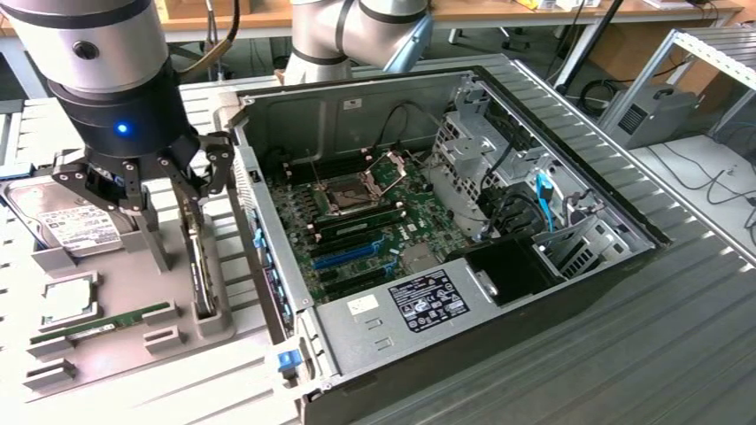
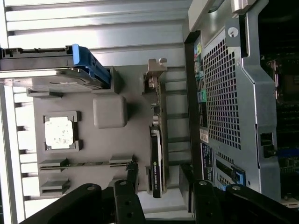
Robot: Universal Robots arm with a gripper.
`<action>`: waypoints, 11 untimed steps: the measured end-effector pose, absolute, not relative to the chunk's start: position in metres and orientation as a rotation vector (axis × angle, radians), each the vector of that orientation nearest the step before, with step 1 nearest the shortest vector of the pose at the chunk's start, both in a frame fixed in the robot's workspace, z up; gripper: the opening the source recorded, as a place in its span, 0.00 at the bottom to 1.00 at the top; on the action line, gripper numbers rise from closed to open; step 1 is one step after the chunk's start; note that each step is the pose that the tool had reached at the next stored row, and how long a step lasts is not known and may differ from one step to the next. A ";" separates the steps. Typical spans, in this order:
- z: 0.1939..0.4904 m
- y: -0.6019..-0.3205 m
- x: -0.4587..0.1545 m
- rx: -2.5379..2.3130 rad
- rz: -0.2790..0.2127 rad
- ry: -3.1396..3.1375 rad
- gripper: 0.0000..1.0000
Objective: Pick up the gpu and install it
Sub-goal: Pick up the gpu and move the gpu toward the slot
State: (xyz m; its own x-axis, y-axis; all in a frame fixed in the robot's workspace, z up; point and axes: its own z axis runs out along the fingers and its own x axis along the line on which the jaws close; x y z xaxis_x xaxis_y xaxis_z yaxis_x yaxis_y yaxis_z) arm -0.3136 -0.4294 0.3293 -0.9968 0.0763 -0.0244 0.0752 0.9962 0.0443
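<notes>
Hanging released over a tray (image 1: pixel 130 347), the tool (image 1: pixel 151 197) is nearest one gpu (image 2: pixel 158 156), labelled NVIDIA and standing on edge beside one drive (image 1: pixel 71 226), one CPU (image 1: pixel 69 305) and one RAM stick (image 1: pixel 101 326).

You're seeing a black gpu (image 2: pixel 157 163), pale bracket (image 2: pixel 156 65) — grey tray (image 2: pixel 98 144), green motherboard (image 1: pixel 360 221), blue slots (image 1: pixel 349 257), silver case (image 2: pixel 250 116) with mesh-hole pattern.

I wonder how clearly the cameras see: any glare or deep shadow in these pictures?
Exterior view: even light, a blue lamp glows on the arm, and the empty bay of the computer case is deep in shadow. Wrist view: the ribbed tabletop glares white, while the gripper is a black silhouette near the gpu.
</notes>
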 end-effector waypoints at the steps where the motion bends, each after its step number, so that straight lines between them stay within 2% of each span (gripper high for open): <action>1: 0.327 -0.429 -0.314 0.118 0.068 3.112 0.48; 11: 0.308 -0.429 -0.314 0.118 0.067 3.113 0.48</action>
